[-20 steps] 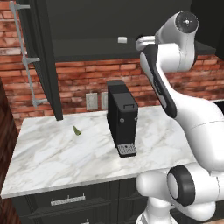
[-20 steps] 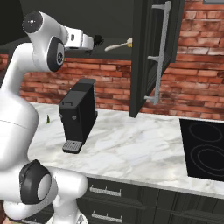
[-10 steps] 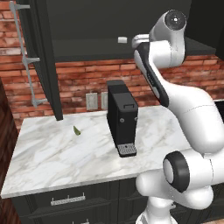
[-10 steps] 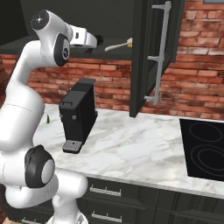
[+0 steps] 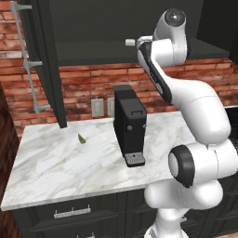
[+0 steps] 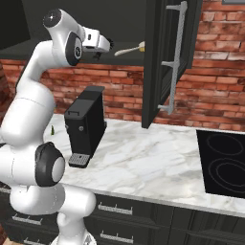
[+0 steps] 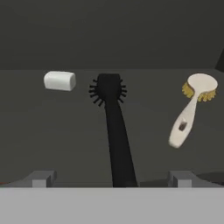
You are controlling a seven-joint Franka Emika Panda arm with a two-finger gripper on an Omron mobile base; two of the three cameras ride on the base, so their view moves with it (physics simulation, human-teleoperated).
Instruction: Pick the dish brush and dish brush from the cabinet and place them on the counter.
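On the dark shelf of the open cabinet (image 6: pixel 165 62), the black dish brush (image 7: pixel 112 127) is seen lying handle-first between the wide-open gripper (image 7: pixel 112 179) fingers, the cream dish brush (image 7: pixel 190 111) toward the shelf's right edge; both are judged light and stiff, best pinched mid-handle.

Red brick wall (image 5: pixel 83 88) backs dark drawers (image 6: pixel 143 217) and a black cooktop (image 6: pixel 225 165).

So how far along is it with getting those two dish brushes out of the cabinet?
Done: the cabinet door stands open. In hand: the open gripper is lined up on the black dish brush, its handle between the fingertips, not yet gripped. Left: both it and the cream dish brush lie on the shelf; neither is on the marble counter.
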